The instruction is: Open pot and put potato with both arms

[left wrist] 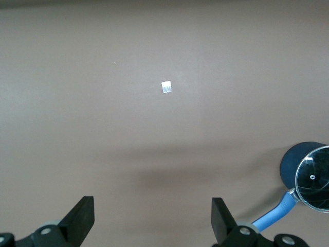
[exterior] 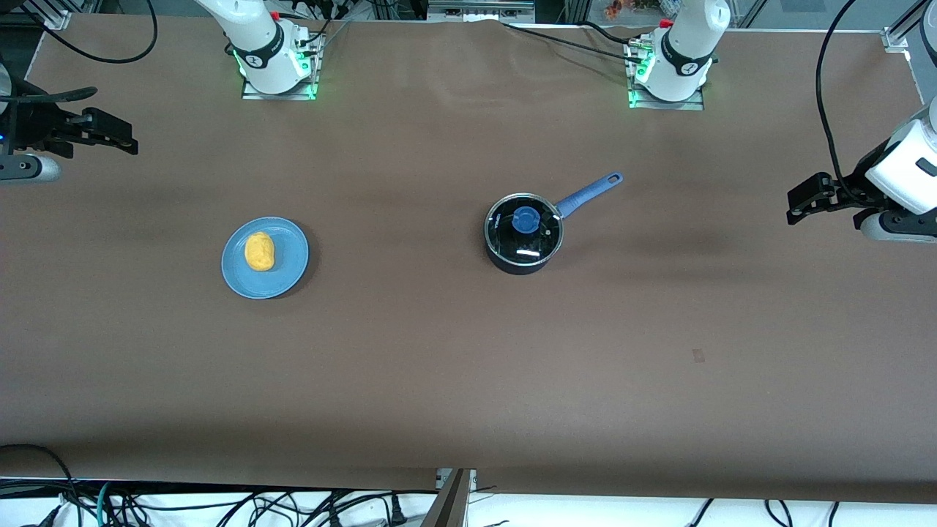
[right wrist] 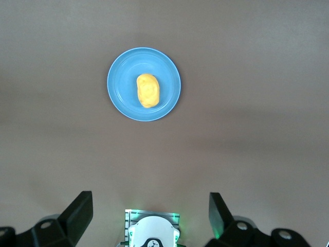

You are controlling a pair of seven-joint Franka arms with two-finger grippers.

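Note:
The black pot [exterior: 523, 252] stands mid-table with its glass lid [exterior: 540, 238] on and its blue handle [exterior: 589, 192] pointing toward the left arm's base. It shows at the edge of the left wrist view [left wrist: 289, 163]. The yellow potato [exterior: 259, 251] lies on a blue plate [exterior: 291, 263] toward the right arm's end; the right wrist view shows the potato [right wrist: 147, 90] too. My left gripper [exterior: 796, 205] hangs open and empty over the left arm's end of the table [left wrist: 153, 218]. My right gripper [exterior: 130, 143] hangs open and empty over the right arm's end [right wrist: 150, 213].
A small pale square mark [exterior: 698, 356] lies on the brown table nearer the front camera than the pot; it also shows in the left wrist view [left wrist: 166, 87]. The two arm bases [exterior: 274, 69] [exterior: 670, 77] stand at the table's edge farthest from the front camera.

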